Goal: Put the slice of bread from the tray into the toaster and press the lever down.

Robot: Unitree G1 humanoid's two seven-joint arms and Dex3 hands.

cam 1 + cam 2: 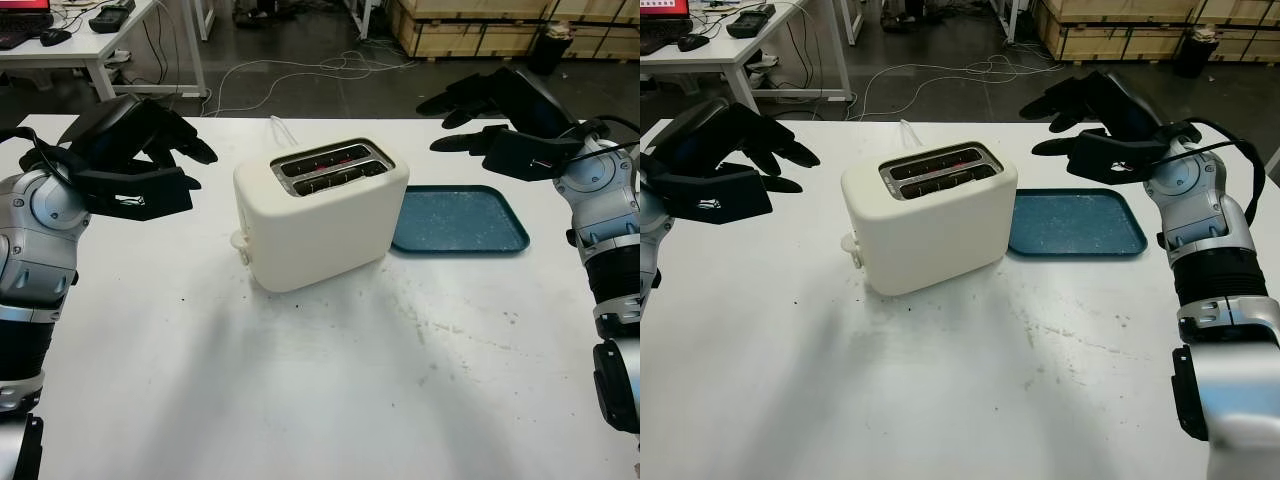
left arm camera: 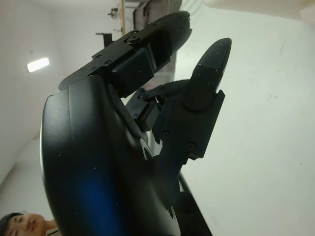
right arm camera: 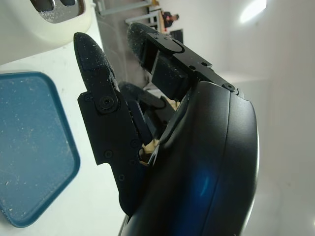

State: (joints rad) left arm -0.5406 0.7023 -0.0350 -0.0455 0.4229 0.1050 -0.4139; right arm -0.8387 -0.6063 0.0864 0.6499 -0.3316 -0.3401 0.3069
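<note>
A cream two-slot toaster (image 1: 320, 215) stands mid-table, its slots (image 1: 330, 167) dark with a faint red glow inside; I cannot tell whether bread is in them. Its lever knob (image 1: 239, 241) sits low on the end that faces my left hand. The blue tray (image 1: 460, 220) lies just right of the toaster with only crumbs on it. My left hand (image 1: 195, 168) hovers open above the table, left of the toaster. My right hand (image 1: 437, 125) hovers open above the tray's far edge. In the right wrist view the tray (image 3: 29, 147) and a toaster corner (image 3: 44, 19) lie beyond my fingers (image 3: 103, 108).
A white cord (image 1: 280, 128) runs off the table's far edge behind the toaster. Beyond the table are a desk (image 1: 90, 40), floor cables (image 1: 300, 75) and wooden crates (image 1: 500, 25). A person (image 2: 19, 226) appears in the left wrist view.
</note>
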